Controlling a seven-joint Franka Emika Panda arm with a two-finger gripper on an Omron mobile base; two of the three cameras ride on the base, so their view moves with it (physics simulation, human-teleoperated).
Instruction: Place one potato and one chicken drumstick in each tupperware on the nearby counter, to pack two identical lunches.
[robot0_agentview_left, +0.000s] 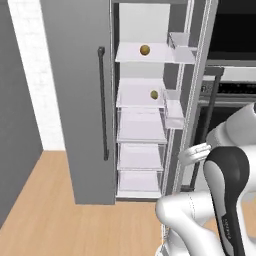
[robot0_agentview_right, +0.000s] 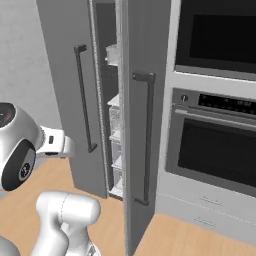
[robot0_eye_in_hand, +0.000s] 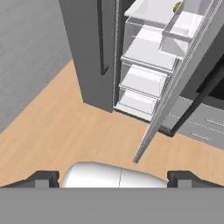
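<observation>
Wooden flooring (robot0_eye_in_hand: 65, 131) runs up to an open refrigerator (robot0_agentview_left: 90, 100), where the gripper (robot0_eye_in_hand: 113, 179) hangs above the floor, fingers spread wide and empty. Farther in, one potato (robot0_agentview_left: 154, 94) sits on a middle shelf, another potato (robot0_agentview_left: 144, 50) higher up.

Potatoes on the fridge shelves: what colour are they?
Yellow-brown, both potatoes; clearest in the left base view.

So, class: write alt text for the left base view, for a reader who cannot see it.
An open fridge shows white shelves, with one potato on the top shelf and a second potato on the shelf below. The robot's white arm rises at lower right, above a wooden floor.
</observation>
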